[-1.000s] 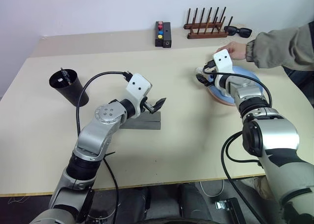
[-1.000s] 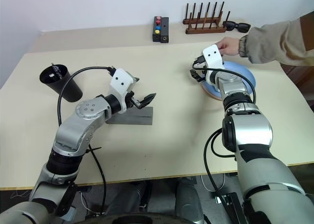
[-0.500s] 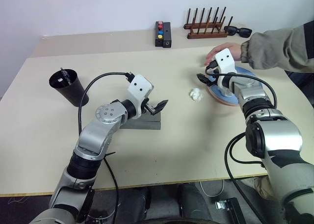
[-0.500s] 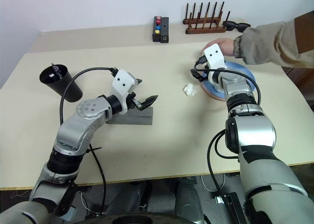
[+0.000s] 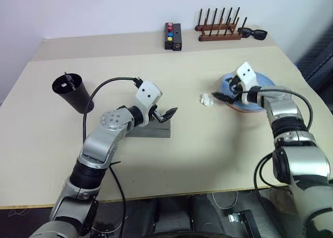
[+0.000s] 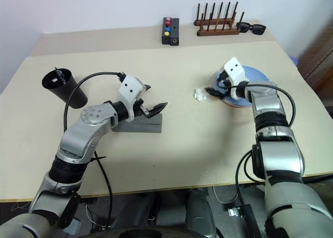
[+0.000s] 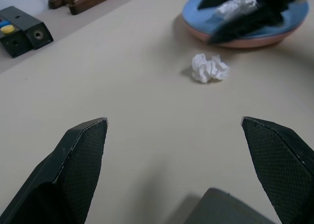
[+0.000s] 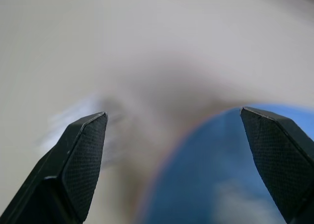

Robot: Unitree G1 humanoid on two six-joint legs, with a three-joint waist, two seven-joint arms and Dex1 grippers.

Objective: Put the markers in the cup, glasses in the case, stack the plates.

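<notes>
The light blue plate (image 6: 256,72) lies on the salmon pink plate (image 6: 237,104) at the right of the table. My right gripper (image 5: 221,96) hangs open over the stack's left rim, its fingers pointing left with nothing between them. At the far left stands the black cup (image 5: 73,94), a slim marker end (image 5: 66,77) sticking up inside it. The grey case (image 5: 152,130) lies mid-table. My left gripper (image 5: 169,113) is open just above the case's right end, holding nothing. The glasses are at the back right.
A crumpled white paper ball (image 5: 208,99) lies just left of the plates. At the back stand a small black box with coloured buttons (image 5: 173,36), a wooden peg rack (image 5: 218,29) and chunky black sunglasses (image 5: 253,34).
The person's arm has left the scene. A white paper ball now lies beside the plates. My right gripper has drawn back and turned leftward over the stack's left rim. The left arm stays put.
</notes>
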